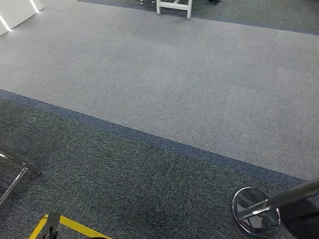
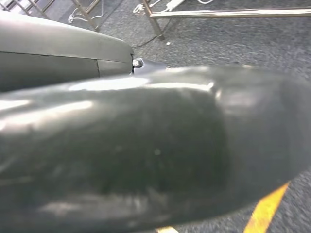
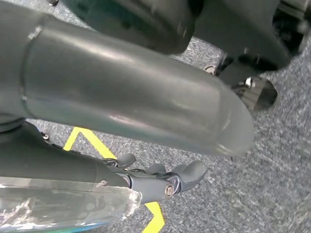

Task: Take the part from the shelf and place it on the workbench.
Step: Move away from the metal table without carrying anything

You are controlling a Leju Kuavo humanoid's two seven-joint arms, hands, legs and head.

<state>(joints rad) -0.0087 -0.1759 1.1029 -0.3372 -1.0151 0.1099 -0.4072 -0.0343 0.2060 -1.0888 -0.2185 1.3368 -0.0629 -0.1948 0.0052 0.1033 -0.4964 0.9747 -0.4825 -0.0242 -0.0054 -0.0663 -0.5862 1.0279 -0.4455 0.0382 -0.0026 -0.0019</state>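
From my head view I saw carpet (image 1: 158, 89); the right wrist showed my right hand (image 3: 161, 177) gripping no part above yellow tape (image 3: 92, 141); left hand's state I couldn't tell.

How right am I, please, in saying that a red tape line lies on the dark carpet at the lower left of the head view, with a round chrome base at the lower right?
Not quite: the tape line is yellow, not red, as the head view shows. The rest holds: it lies on the dark carpet at the lower left, and the round chrome base stands at the lower right.
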